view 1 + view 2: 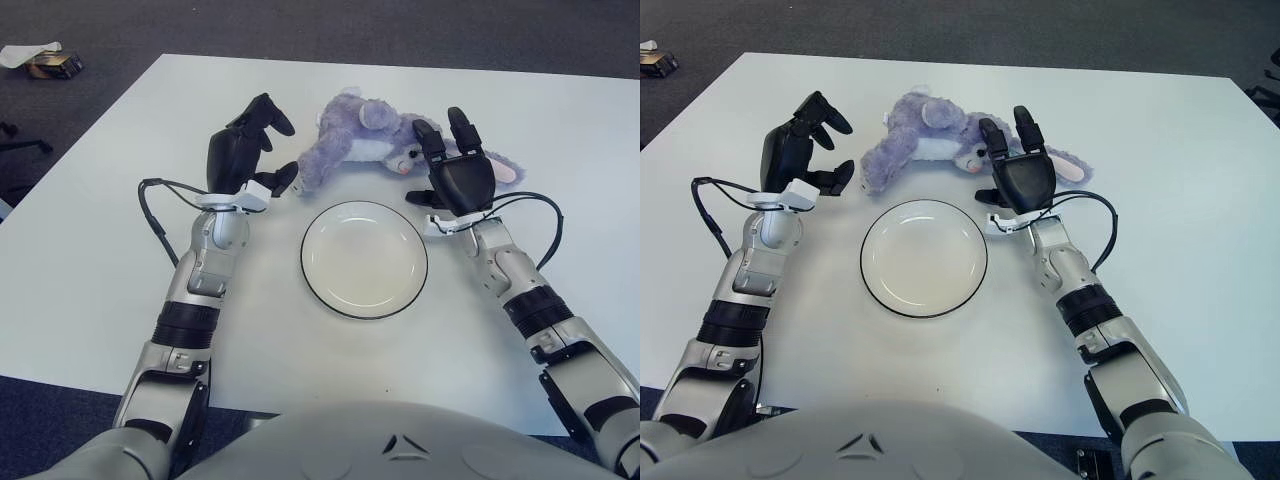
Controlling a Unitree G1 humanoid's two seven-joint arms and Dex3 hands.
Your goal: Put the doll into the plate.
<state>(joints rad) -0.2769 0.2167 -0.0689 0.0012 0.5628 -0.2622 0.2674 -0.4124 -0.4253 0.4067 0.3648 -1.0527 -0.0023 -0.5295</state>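
Purple plush bunny doll (365, 143) lies on its side on white table (100, 230), just beyond empty plate (364, 259). Left hand (243, 155) at doll's feet, right hand (455, 175) at head; left nearly closed, right spread, both gripping nothing. Doll judged light, soft, squashy, unbreakable; pinch torso or squeeze between both hands.

A white table (90, 250) fills most of the frame. Around it, along the top and the left edge, there is dark grey carpet (300, 25). In the upper left corner, a small dark box (52, 66) lies on the carpet, with a piece of white paper (25, 53) touching it.
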